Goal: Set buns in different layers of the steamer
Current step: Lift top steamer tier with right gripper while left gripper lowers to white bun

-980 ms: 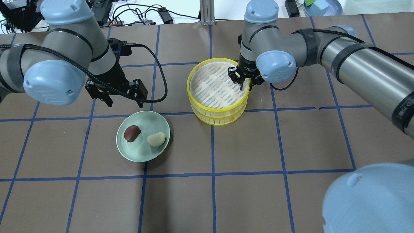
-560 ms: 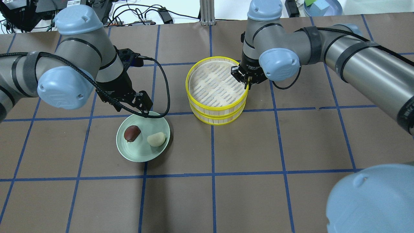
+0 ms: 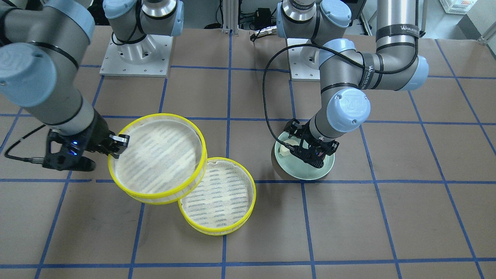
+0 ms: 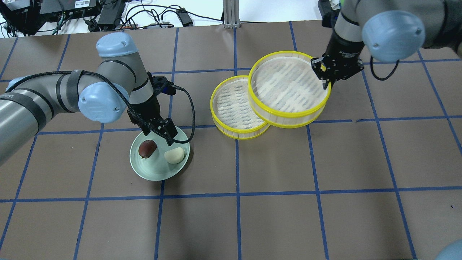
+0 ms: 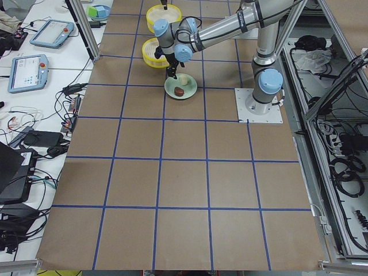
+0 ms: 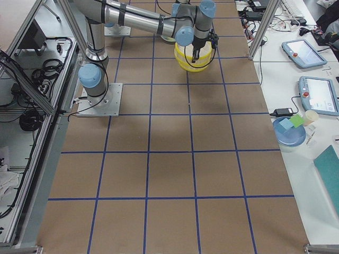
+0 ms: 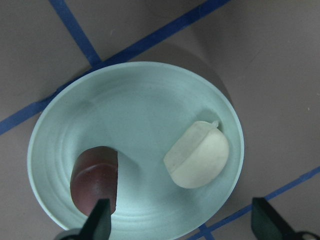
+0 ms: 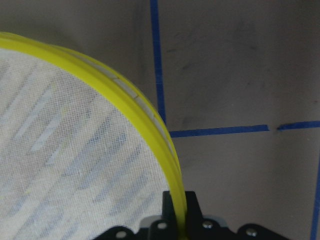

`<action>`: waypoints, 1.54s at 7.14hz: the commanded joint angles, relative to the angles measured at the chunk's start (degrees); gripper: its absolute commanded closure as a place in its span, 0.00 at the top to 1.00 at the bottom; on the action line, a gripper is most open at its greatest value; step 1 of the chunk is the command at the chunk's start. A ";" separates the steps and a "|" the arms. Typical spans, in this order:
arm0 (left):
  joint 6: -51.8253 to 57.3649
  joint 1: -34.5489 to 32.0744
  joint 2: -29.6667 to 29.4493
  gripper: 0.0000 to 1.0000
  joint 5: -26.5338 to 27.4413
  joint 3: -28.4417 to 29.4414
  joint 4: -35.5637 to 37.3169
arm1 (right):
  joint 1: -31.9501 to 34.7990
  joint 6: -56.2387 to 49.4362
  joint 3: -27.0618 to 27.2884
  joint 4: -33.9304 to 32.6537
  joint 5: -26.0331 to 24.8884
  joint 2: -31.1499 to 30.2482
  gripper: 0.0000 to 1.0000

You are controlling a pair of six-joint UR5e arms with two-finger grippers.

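A dark reddish-brown bun (image 4: 147, 148) and a cream-white bun (image 4: 174, 155) lie side by side on a pale green plate (image 4: 155, 171). My left gripper (image 4: 159, 132) hangs open well above the plate. In the left wrist view its fingertips (image 7: 100, 222) frame the brown bun (image 7: 95, 177) and the cream bun (image 7: 197, 155). My right gripper (image 4: 327, 81) is shut on the yellow rim of the upper steamer tray (image 4: 287, 85), held up and offset to the right. The lower tray (image 4: 232, 104) rests on the table, partly covered. Both trays are empty.
The brown paper table is marked with a blue tape grid (image 4: 236, 196). Cables and electronics (image 4: 155, 18) lie beyond the far edge. A black cable loops from my left wrist (image 4: 189, 108) beside the plate.
My right gripper closed on the top tray's rim, lifted it off the stack and carried it right. My left gripper moved down and right over the plate.
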 commanded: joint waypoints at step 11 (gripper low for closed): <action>-0.19 -1.32 -6.33 0.28 -3.15 -1.01 1.67 | -5.72 -7.18 1.04 5.99 -3.69 -8.42 0.00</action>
